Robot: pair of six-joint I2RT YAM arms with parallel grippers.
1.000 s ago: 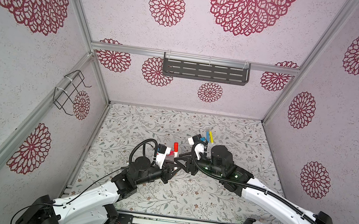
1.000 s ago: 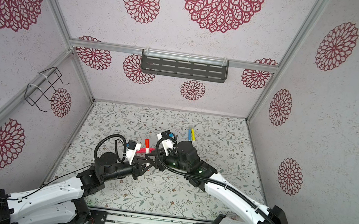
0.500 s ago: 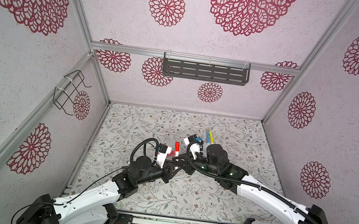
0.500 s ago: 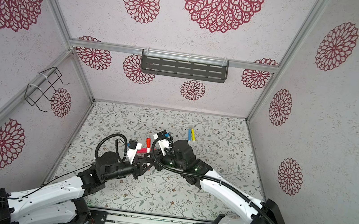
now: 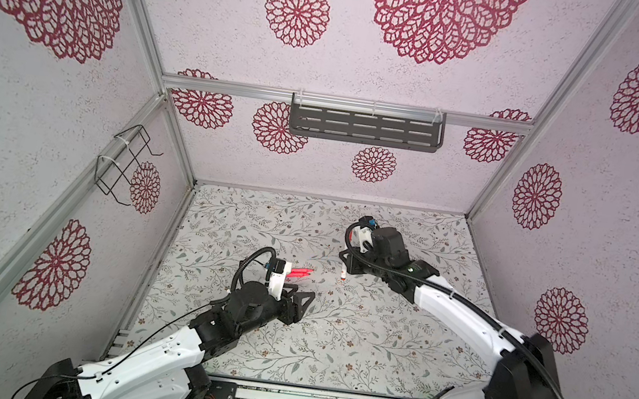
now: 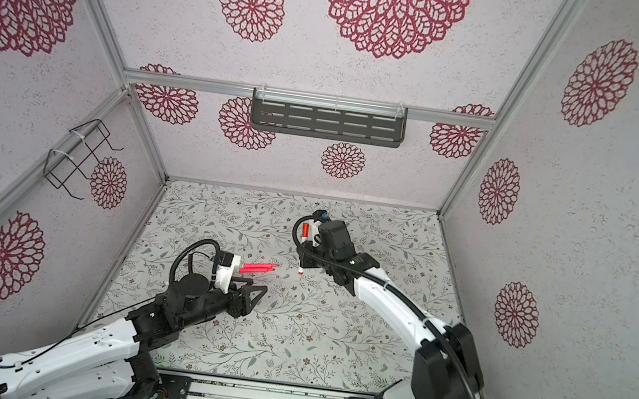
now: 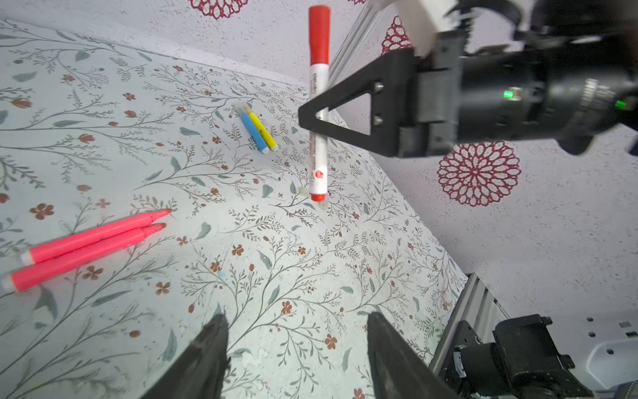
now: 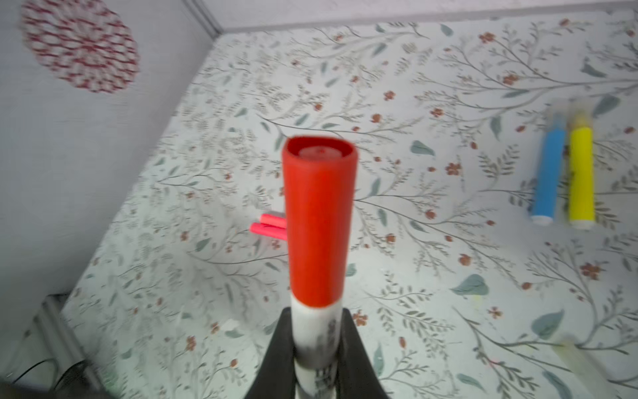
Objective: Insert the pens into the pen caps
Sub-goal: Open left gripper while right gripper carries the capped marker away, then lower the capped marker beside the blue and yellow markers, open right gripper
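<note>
1. Judged capped: white pen [image 7: 317,138], red cap [image 8: 319,221] seated on its upper end; blue pen [image 7: 253,133] and yellow pen [image 7: 262,129], side by side, seemingly capped too, though blurred.
2. Left to do: two pink pens [image 7: 93,241], tips bare, lying together on the surface [image 7: 103,103].
3. Pinched upright on the white barrel: right claw [image 7: 310,119].
4. Spread and empty: left claw [image 7: 297,338], near the pink pens.
5. Loose under the white pen: two clear caps [image 7: 303,191], tiny, see-through.

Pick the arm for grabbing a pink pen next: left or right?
Left. The left gripper is open, empty and nearest the pink pens; the right gripper is shut on the red-capped white pen, farther away.
</note>
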